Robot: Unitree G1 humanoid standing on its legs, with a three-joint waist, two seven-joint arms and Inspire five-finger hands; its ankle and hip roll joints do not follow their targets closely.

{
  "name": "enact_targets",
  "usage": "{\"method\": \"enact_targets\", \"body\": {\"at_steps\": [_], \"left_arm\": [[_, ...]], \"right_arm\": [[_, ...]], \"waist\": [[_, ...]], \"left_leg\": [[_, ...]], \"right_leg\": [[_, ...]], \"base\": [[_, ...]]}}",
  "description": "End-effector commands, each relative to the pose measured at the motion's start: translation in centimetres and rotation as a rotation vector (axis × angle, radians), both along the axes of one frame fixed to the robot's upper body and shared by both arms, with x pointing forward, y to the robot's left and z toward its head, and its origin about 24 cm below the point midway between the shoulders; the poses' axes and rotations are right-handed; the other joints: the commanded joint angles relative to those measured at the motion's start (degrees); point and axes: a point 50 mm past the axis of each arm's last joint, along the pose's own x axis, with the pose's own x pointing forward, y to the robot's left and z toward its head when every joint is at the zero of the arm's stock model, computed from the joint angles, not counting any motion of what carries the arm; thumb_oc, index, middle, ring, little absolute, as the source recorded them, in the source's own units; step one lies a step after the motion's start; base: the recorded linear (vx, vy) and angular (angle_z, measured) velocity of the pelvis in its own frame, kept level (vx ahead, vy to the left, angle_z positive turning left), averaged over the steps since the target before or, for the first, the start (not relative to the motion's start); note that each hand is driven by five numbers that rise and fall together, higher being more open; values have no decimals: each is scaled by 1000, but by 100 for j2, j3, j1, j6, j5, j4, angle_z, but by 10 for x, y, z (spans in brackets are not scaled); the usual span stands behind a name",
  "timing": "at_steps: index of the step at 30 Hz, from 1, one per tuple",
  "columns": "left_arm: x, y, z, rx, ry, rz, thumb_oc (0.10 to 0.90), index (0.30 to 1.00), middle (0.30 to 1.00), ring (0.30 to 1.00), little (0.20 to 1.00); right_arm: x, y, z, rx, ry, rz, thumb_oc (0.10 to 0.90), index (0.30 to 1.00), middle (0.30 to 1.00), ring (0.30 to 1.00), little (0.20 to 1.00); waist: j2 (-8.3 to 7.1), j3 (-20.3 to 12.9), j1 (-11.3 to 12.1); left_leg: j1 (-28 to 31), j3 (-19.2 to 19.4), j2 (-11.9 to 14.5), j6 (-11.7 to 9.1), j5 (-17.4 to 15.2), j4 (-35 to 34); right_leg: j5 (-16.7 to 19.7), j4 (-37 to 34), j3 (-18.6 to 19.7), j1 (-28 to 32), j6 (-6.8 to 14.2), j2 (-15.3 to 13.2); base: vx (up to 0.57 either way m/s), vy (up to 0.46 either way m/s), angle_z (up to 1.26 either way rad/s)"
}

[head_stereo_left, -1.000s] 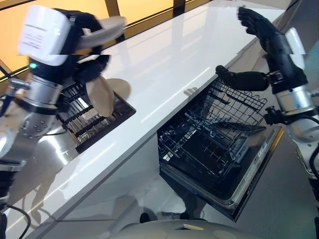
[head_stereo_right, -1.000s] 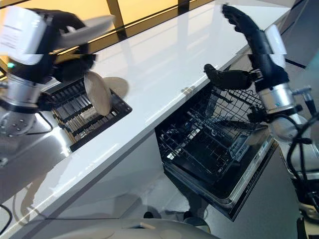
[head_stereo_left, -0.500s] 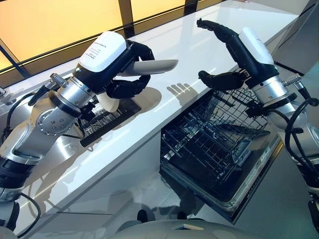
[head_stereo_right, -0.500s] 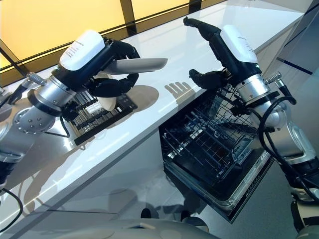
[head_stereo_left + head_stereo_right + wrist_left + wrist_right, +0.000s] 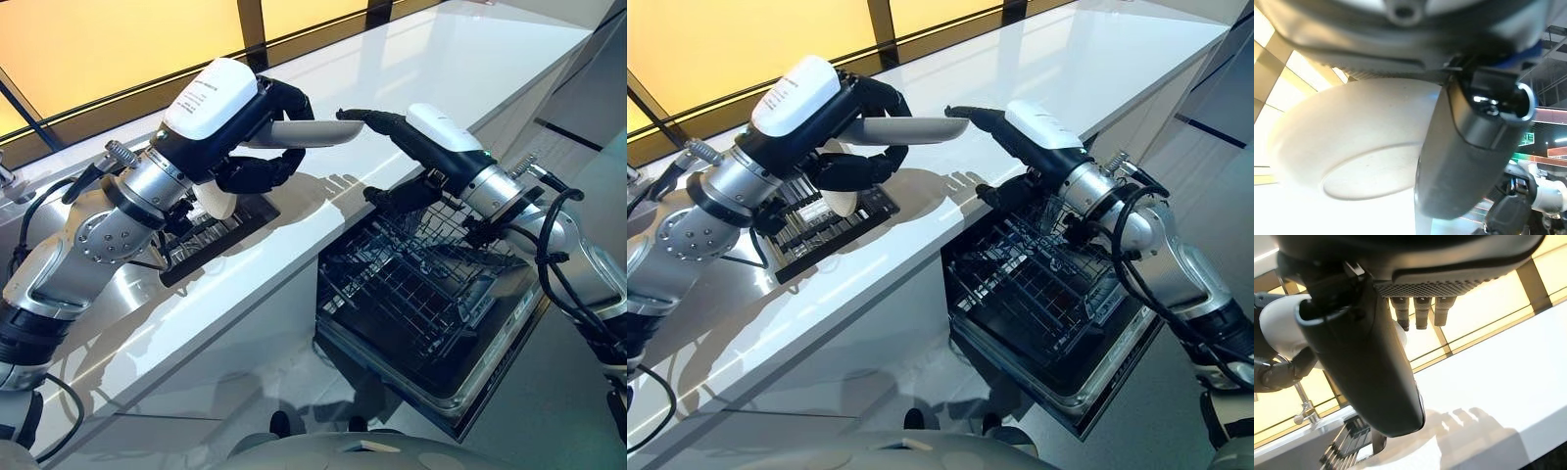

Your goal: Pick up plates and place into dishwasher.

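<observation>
So the left hand [image 5: 245, 137] has its fingers wrapped around a white plate [image 5: 304, 133], thumb underneath and the rest curled on top, holding it steeply tilted above the white desk [image 5: 411, 78]. The left wrist view shows the plate's pale underside sitting right against the palm, so that grasp looks solid. The plate's free rim pointing toward 3 o'clock is the bit that matters, because the right hand [image 5: 392, 125] is reaching in from exactly that side with its fingers stretched out straight and released, tips right at the rim, touching it or just shy of it, I honestly can't tell which. Its thumb hangs lower, near the dishwasher's upper rack. Looks like a handover to me: the right hand is the one nearer the open dishwasher [image 5: 431, 313], which sits down at about 5 o'clock from the plate, below the desk edge, with its wire rack [image 5: 411, 284] pulled out. Over at 8 o'clock from the plate there's a dark drying rack [image 5: 211, 235] sunk into the desk with another plate [image 5: 217, 201] standing in it. My guess is the right fingers need to close on the plate edge before the left lets go, otherwise it could drop onto the desk.
</observation>
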Motion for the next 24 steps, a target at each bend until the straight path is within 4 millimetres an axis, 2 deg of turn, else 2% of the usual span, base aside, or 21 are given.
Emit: {"method": "enact_targets", "body": {"at_steps": [1, 11, 16, 17, 18, 20, 24], "left_arm": [[-3, -15, 45, -135, -118, -137, 100, 300, 300, 300, 200], [-2, -28, 31, -139, -3, -220, 100, 300, 300, 300, 200], [-4, -34, 30, -147, -22, -252, 100, 300, 300, 300, 200], [-5, -34, 30, -151, -33, -255, 100, 300, 300, 300, 200], [-7, -35, 31, -165, -60, -258, 100, 300, 300, 300, 200], [-8, -34, 32, -174, -86, -255, 100, 300, 300, 300, 200], [-13, -30, 38, -206, -251, -219, 100, 300, 300, 300, 200]], "right_arm": [[-11, 24, 60, 83, -260, 150, 800, 900, 900, 900, 900], [-14, 37, 57, 131, -247, 214, 800, 900, 900, 900, 900], [-13, 43, 52, 145, -157, 241, 800, 900, 900, 900, 900], [-12, 43, 50, 143, -137, 243, 311, 481, 481, 481, 411], [-11, 43, 45, 146, -93, 248, 100, 300, 300, 300, 200], [-10, 43, 44, 144, -79, 245, 100, 300, 300, 300, 200], [-6, 38, 38, 127, -62, 202, 100, 300, 300, 300, 200]], "waist": [[-53, -375, 123], [-45, -348, 124], [-53, -341, 119], [-55, -342, 118], [-58, -353, 110], [-63, -346, 106], [-80, -348, 108]], "left_leg": [[264, 96, -424, 274, -623, 12], [259, 111, -424, 294, -577, 12], [267, 113, -421, 297, -578, 12], [265, 110, -422, 297, -577, 12], [289, 102, -417, 296, -623, 12], [264, 112, -415, 294, -572, 12], [264, 93, -407, 291, -568, 12]], "right_leg": [[-104, 299, -26, -80, 133, 321], [-70, 306, -15, -90, 119, 329], [-83, 317, -7, -86, 110, 332], [-89, 321, -4, -88, 106, 334], [-136, 322, 3, -61, 108, 335], [-101, 338, -2, -88, 97, 335], [-132, 376, -7, -85, 77, 335]], "base": [[0, 0, 0], [12, -1, 1], [0, 0, 0], [57, -9, 0], [54, -6, 0], [0, 0, 0], [11, -4, 1]]}}
